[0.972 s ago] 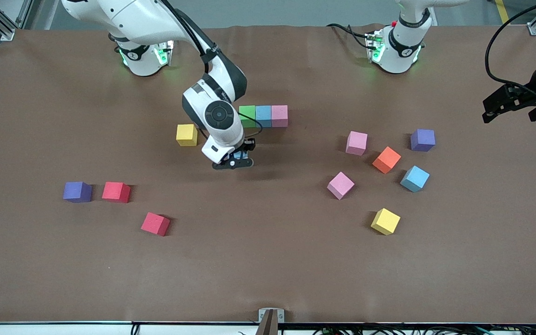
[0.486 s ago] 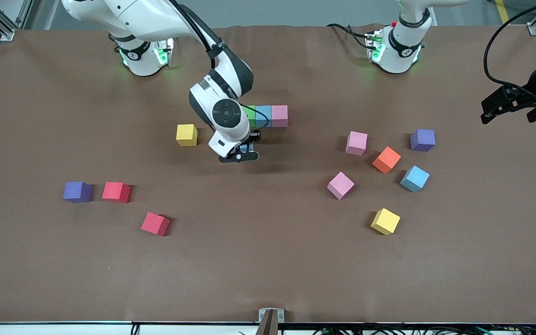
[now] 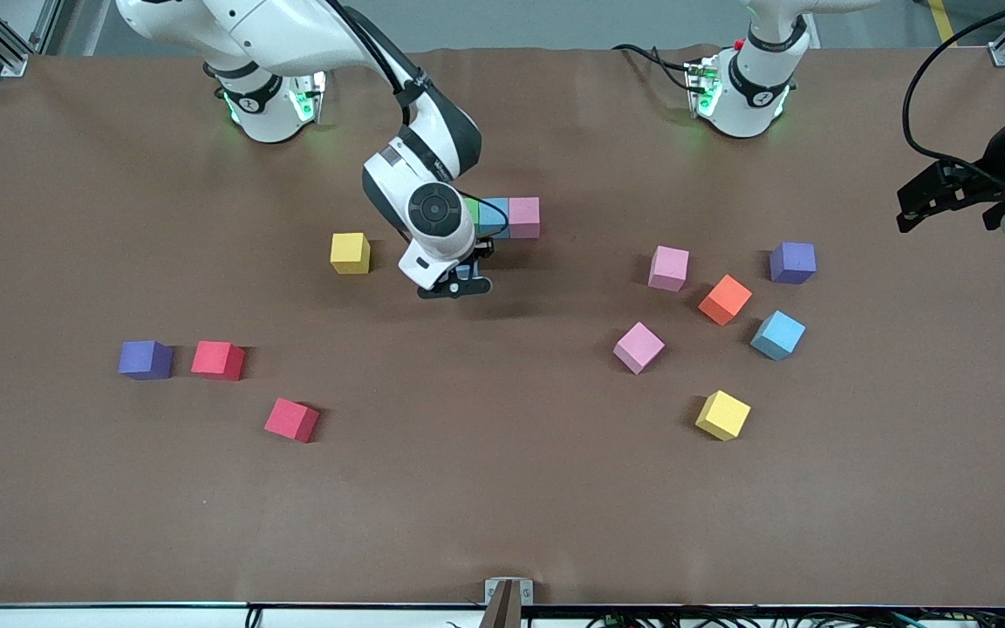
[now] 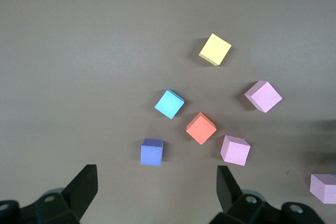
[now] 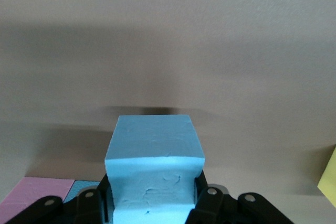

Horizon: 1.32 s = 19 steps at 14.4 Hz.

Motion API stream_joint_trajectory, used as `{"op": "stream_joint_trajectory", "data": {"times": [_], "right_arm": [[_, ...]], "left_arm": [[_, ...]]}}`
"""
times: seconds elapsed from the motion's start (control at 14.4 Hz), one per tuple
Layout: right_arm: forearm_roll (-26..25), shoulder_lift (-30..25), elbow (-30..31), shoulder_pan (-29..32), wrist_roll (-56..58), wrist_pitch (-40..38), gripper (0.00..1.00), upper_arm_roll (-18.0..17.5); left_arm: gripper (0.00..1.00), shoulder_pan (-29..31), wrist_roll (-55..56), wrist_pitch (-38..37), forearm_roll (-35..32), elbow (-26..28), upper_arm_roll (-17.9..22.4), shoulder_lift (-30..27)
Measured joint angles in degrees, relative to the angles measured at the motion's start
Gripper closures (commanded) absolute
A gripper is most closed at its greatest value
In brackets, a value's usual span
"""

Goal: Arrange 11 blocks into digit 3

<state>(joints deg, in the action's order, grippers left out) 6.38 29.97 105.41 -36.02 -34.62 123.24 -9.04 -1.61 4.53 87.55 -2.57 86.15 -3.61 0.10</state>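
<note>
My right gripper [image 3: 457,283] is shut on a light blue block [image 5: 154,150] and hangs low over the cloth beside a row of green [image 3: 471,209], light blue [image 3: 495,217] and pink [image 3: 524,217] blocks; the arm's wrist hides most of the green one. A yellow block [image 3: 350,253] lies nearby. Two red blocks [image 3: 217,359] [image 3: 291,419] lie toward the right arm's end. Two pink [image 3: 669,268] [image 3: 639,347], an orange [image 3: 725,299], a light blue [image 3: 777,335] and a yellow [image 3: 722,415] block lie scattered toward the left arm's end. My left gripper [image 4: 156,174] waits open and empty above them.
Two purple cubes lie on the brown cloth: one [image 3: 146,359] next to a red block, the other [image 3: 793,262] beside the orange block. A small metal bracket [image 3: 508,591] sits at the table's edge nearest the front camera.
My right gripper has carried the light blue block a short way toward the row and toward the left arm's end. The left gripper has barely drifted.
</note>
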Motion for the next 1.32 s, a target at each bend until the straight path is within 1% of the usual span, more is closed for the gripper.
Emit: {"op": "stream_joint_trajectory", "data": {"times": [0.76,1.32], "right_arm": [[0.2,1.1,0.0,-1.7,-0.1,0.0,0.58,0.0],[0.2,1.5,0.1,-1.9,-0.1,0.1,0.58,0.0]], "left_arm": [[0.00,0.0,0.0,0.0,0.0,0.0,0.0,0.0],[0.00,0.0,0.0,0.0,0.0,0.0,0.0,0.0]]}}
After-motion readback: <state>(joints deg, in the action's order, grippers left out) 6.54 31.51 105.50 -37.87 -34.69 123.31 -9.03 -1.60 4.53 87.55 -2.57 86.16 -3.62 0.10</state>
